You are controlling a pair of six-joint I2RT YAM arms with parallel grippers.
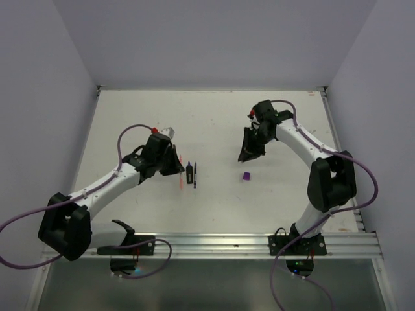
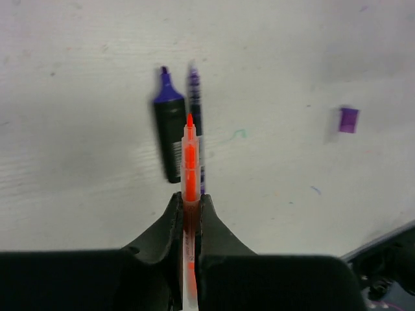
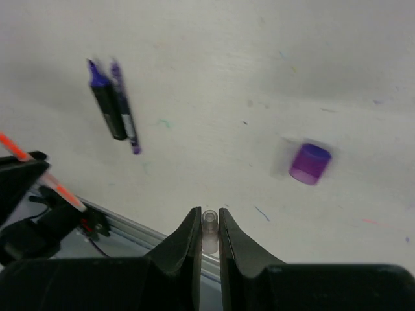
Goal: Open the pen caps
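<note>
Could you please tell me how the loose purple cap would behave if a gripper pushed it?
The purple cap looks small and plastic, so it is probably light and slides easily. Its short round shape suggests it could roll if tipped.

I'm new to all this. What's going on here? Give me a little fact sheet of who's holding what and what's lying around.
Left claw: shut on orange pen, tip bare
Right claw: shut on clear cap
Loose on table: purple cap, lying apart from the pens
Also lying there: black marker with bare purple tip, thin purple pen, side by side
</note>
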